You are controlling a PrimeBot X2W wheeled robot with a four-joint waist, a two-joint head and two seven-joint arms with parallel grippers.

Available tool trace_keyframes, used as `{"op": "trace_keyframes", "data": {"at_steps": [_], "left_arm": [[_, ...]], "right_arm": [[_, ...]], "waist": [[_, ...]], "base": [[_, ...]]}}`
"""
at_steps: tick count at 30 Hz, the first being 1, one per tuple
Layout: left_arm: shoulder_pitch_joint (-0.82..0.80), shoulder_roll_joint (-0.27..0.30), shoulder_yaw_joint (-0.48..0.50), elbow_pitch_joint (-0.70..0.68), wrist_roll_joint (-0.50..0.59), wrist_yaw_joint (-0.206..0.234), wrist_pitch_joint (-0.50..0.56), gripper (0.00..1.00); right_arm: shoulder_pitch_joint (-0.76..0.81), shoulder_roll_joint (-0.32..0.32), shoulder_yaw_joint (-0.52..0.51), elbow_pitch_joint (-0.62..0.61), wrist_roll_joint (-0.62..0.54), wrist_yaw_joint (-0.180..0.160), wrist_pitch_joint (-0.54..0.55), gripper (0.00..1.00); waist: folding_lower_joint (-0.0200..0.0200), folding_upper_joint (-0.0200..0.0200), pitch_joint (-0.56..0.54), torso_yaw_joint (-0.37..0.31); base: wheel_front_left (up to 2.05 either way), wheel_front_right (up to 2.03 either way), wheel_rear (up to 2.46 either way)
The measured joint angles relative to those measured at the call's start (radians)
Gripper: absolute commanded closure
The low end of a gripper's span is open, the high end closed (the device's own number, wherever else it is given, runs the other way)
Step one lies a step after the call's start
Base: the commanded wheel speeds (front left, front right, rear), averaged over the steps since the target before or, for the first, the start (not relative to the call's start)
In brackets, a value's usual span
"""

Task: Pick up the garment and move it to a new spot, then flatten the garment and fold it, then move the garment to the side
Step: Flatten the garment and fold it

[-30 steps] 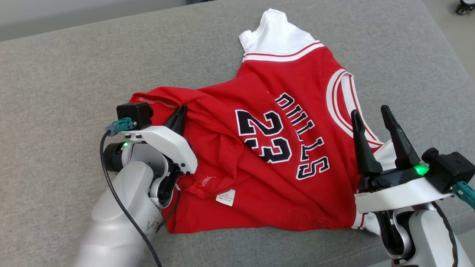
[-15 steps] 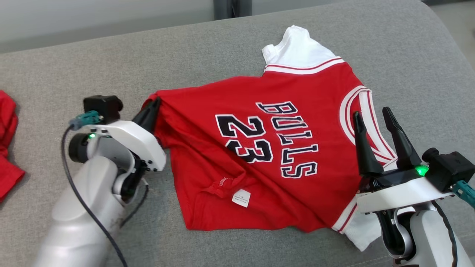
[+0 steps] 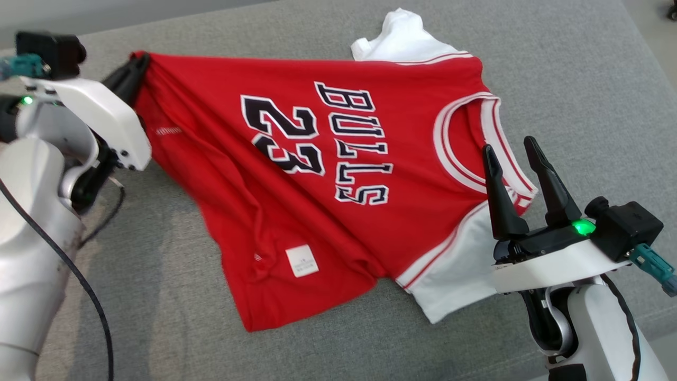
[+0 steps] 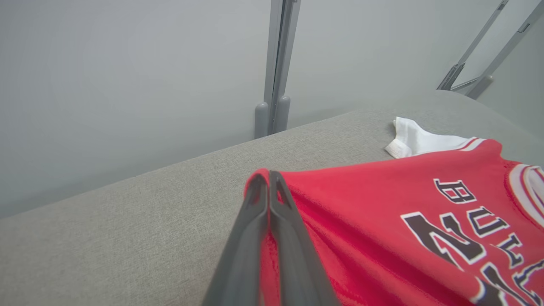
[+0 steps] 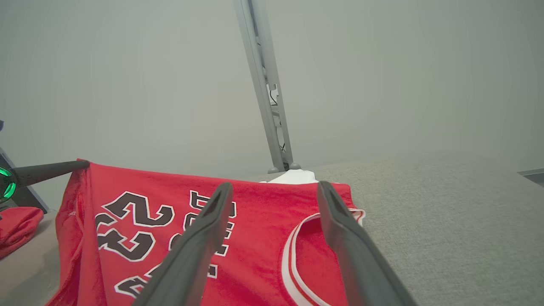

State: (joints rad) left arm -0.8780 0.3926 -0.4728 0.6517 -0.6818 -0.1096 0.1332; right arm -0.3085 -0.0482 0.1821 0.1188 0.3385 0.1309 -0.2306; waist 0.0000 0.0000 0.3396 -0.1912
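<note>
**Jersey pinched at one corner, spread over the cushion**

Left tool [image 3: 138,63], at the upper left of the head view, is clamped tight on a corner of the red jersey [image 3: 232,180]; long creases fan out from that pinch. The garment fills the middle of the frame on the grey cushion [image 3: 555,63], "BULLS 23" facing up; one white sleeve [image 3: 402,37] lies at top centre, the other [image 3: 455,275] at lower right; a white label [image 3: 302,261] shows near the bottom edge. Right tool [image 3: 508,147], lower right, stands wide and holds nothing, its tips by the white-trimmed neckline.
</note>
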Motion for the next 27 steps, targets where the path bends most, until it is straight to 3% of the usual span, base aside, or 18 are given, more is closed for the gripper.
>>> {"op": "trace_keyframes", "data": {"at_steps": [10, 11, 12, 13, 22, 27], "left_arm": [[-0.137, 0.028, -0.028, 0.095, 0.065, -0.002, -0.049, 1.00], [-0.152, 0.030, -0.032, 0.122, 0.079, 0.007, -0.071, 0.69], [-0.155, 0.030, -0.039, 0.134, 0.090, 0.011, -0.082, 0.22], [-0.155, 0.028, -0.043, 0.147, 0.095, 0.011, -0.091, 0.00], [-0.127, 0.009, -0.041, 0.222, 0.089, 0.023, -0.182, 0.00], [-0.054, -0.002, 0.017, 0.168, 0.031, 0.021, -0.323, 0.00]], "right_arm": [[-0.022, 0.000, 0.013, 0.025, 0.012, 0.000, -0.021, 0.00], [-0.028, 0.000, 0.019, 0.029, 0.013, 0.000, -0.025, 0.00], [-0.031, 0.000, 0.021, 0.030, 0.013, 0.000, -0.025, 0.00], [-0.032, 0.000, 0.022, 0.032, 0.013, 0.000, -0.026, 0.00], [-0.031, 0.000, 0.008, 0.054, 0.001, 0.000, -0.026, 0.00], [-0.026, 0.001, -0.012, 0.057, -0.027, 0.000, -0.017, 0.00]], "waist": [[0.0000, 0.0000, 0.050, -0.027], [0.0000, 0.0000, 0.051, -0.022], [0.0000, 0.0000, 0.050, -0.019], [0.0000, 0.0000, 0.049, -0.015], [0.0000, 0.0000, 0.010, 0.037], [0.0000, 0.0000, -0.033, 0.087]], "base": [[0.00, 0.00, 0.00], [0.00, 0.00, 0.00], [0.00, 0.00, 0.00], [0.00, 0.00, 0.00], [0.00, 0.00, 0.00], [0.00, 0.00, 0.00]]}}
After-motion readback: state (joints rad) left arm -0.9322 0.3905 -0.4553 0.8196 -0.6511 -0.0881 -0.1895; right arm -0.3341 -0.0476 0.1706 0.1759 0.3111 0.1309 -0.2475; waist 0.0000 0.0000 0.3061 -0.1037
